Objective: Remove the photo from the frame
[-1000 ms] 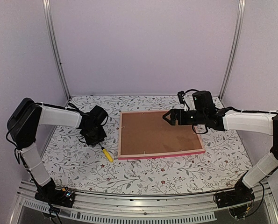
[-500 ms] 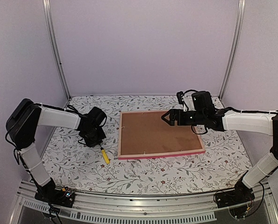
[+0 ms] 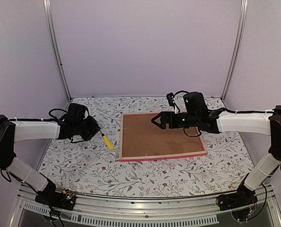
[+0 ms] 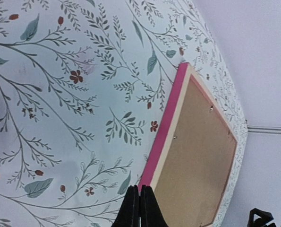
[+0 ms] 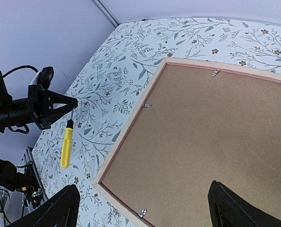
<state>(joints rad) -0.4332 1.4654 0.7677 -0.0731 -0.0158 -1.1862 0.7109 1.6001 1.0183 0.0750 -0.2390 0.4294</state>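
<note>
The frame (image 3: 164, 157) lies face down in the middle of the table, its pink edge (image 4: 166, 127) toward the front. A brown backing board (image 3: 159, 137) fills it and hides the photo. My right gripper (image 3: 158, 120) hovers wide open above the board's back-left part (image 5: 216, 132), with nothing between its fingers (image 5: 60, 208). My left gripper (image 3: 97, 129) is left of the frame, jaws pressed together (image 4: 139, 189). The thin metal shaft of a yellow screwdriver (image 3: 108, 142) runs into its tips (image 5: 75, 102). The handle (image 5: 66, 146) slants toward the frame's front-left corner.
Small metal tabs (image 5: 148, 105) hold the board along the frame's inner edges, with another near the corner (image 5: 142, 213). The floral tablecloth (image 3: 145, 177) spreads around the frame. Walls and metal posts (image 3: 60, 61) close in the back and sides.
My left arm has swung left and up, and the screwdriver shifted toward the back with its tips. My right gripper has slid left over the board, still open.
</note>
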